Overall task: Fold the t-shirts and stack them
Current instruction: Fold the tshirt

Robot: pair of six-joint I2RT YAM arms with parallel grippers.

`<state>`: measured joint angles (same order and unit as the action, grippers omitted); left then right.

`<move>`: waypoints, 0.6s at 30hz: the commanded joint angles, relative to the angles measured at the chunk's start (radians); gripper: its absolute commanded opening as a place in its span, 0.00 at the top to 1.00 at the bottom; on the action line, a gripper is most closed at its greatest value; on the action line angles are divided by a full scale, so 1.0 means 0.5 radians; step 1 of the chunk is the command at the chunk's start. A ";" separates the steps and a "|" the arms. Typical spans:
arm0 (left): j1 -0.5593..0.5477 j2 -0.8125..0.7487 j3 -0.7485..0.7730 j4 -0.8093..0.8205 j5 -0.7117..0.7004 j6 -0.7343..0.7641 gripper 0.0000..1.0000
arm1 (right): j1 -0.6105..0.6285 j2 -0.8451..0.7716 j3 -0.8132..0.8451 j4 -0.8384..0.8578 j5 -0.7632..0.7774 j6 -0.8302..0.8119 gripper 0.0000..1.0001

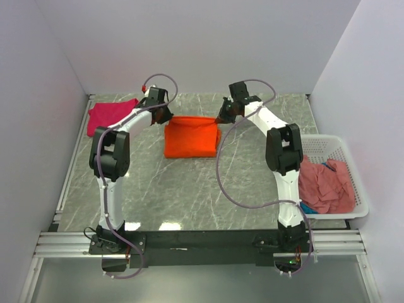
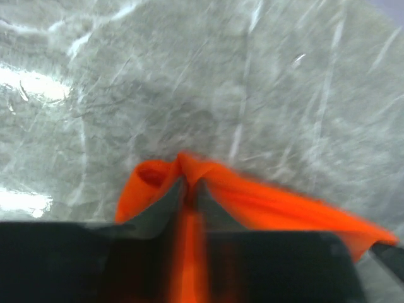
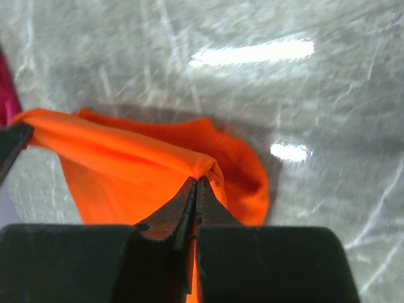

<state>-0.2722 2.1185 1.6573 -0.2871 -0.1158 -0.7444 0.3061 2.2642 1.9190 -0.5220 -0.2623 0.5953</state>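
Toward the upper middle of the overhead frame, the orange t-shirt (image 1: 191, 137) lies on the marble-patterned bench (image 1: 189, 196), folded into a rough rectangle. Its far edge is raised off the surface, strung between the two hands. The left hand (image 1: 165, 115) pinches the upper left corner. Its wrist view shows the fingers closed tight, with orange cloth bunched between the tips. The right hand (image 1: 222, 117) grips the upper right corner the same way, fingers pressed together on a fold of the fabric, and the rest of the shirt drapes down toward the bench. At the upper left of the frame a magenta-pink shirt (image 1: 108, 115) lies on the bench just beside the left arm, apart from the orange one. At the right edge, the white lattice basket (image 1: 344, 148) holds a crumpled rose-pink shirt (image 1: 325, 186), with a bit of blue shirt (image 1: 308, 208) showing beneath it.
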 commanded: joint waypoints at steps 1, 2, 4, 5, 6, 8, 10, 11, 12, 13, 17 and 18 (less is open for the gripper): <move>0.050 0.024 0.121 -0.058 0.038 0.059 0.61 | -0.063 0.079 0.174 -0.073 0.009 0.027 0.75; 0.050 0.027 0.128 -0.067 0.047 0.068 0.48 | -0.072 0.095 0.202 -0.088 -0.024 -0.006 0.62; 0.050 0.009 0.149 -0.095 0.063 0.096 0.01 | -0.075 0.095 0.260 -0.131 -0.025 -0.034 0.49; 0.047 -0.009 0.149 -0.098 0.066 0.099 0.01 | -0.072 0.077 0.288 -0.158 -0.034 -0.080 0.48; 0.050 -0.061 0.119 -0.095 0.078 0.099 0.01 | -0.072 -0.015 0.267 -0.143 -0.067 -0.098 0.47; 0.050 -0.135 0.060 -0.079 0.115 0.096 0.01 | -0.063 -0.244 0.023 0.018 -0.153 -0.132 0.38; 0.050 -0.267 -0.090 -0.034 0.139 0.084 0.01 | -0.026 -0.423 -0.338 0.163 -0.331 -0.135 0.31; 0.050 -0.316 -0.221 -0.009 0.161 0.072 0.01 | -0.005 -0.572 -0.462 0.309 -0.377 -0.135 0.30; 0.050 -0.398 -0.283 0.016 0.179 0.062 0.01 | 0.019 -0.638 -0.576 0.372 -0.426 -0.135 0.29; 0.050 -0.435 -0.341 0.040 0.198 0.059 0.00 | 0.068 -0.687 -0.762 0.433 -0.533 -0.126 0.29; 0.050 -0.552 -0.584 0.108 0.281 0.032 0.01 | 0.161 -0.780 -1.064 0.749 -0.751 0.003 0.29; 0.050 -0.571 -0.608 0.114 0.299 0.032 0.01 | 0.179 -0.761 -1.083 0.765 -0.770 0.012 0.28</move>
<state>-0.2436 1.8893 1.3998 -0.2874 -0.0174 -0.7216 0.3626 1.8755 1.4349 -0.2909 -0.5278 0.5720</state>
